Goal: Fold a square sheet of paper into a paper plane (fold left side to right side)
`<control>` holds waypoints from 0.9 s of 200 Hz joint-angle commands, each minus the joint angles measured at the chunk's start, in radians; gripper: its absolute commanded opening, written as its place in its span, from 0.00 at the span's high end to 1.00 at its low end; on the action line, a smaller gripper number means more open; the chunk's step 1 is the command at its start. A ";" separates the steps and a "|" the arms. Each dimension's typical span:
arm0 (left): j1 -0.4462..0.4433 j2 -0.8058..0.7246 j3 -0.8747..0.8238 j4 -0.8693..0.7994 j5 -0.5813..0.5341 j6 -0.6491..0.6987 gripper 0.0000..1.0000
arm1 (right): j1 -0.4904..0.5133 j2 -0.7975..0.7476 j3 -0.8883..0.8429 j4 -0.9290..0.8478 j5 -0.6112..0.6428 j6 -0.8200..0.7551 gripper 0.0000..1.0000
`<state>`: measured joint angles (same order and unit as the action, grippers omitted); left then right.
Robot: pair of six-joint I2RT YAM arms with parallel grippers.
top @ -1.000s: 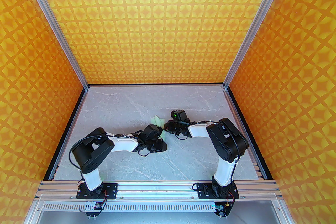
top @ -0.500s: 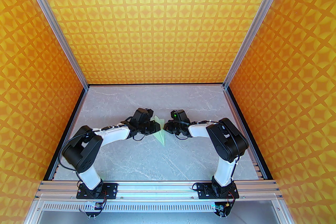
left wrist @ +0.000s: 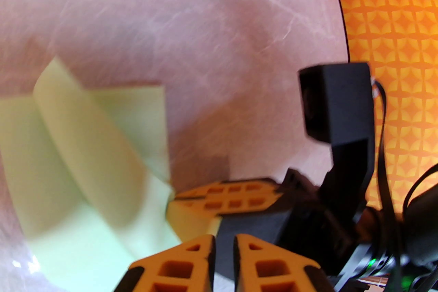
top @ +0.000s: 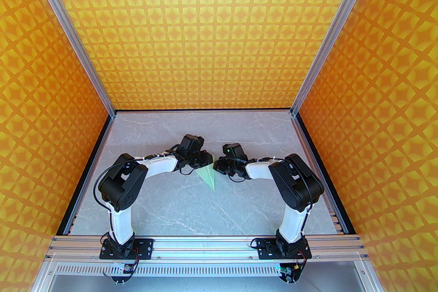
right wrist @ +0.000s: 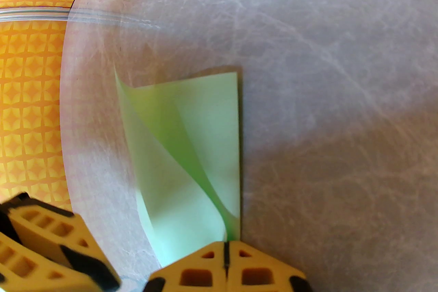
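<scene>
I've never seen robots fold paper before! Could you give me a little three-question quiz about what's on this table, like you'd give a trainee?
1. True or false: the paper plane lies on the table with its sharp tip toward the arms' bases.
2. The right arm's fingers are: A) spread wide; B) shut, at the plane's edge; C) holding a pen.
3. Fill in: a small green light glows on the ___ arm's wrist.
Key: 1 true; 2 B; 3 right.
</scene>
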<state>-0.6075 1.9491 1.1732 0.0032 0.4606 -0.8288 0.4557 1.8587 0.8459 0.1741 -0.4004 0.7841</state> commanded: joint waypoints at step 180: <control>0.003 0.102 0.015 -0.121 -0.059 0.015 0.81 | -0.004 -0.088 -0.022 -0.063 0.042 -0.006 0.89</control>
<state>-0.6018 2.0357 1.1858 -0.0639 0.4328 -0.8284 0.4561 1.8454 0.8436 0.1635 -0.3962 0.7837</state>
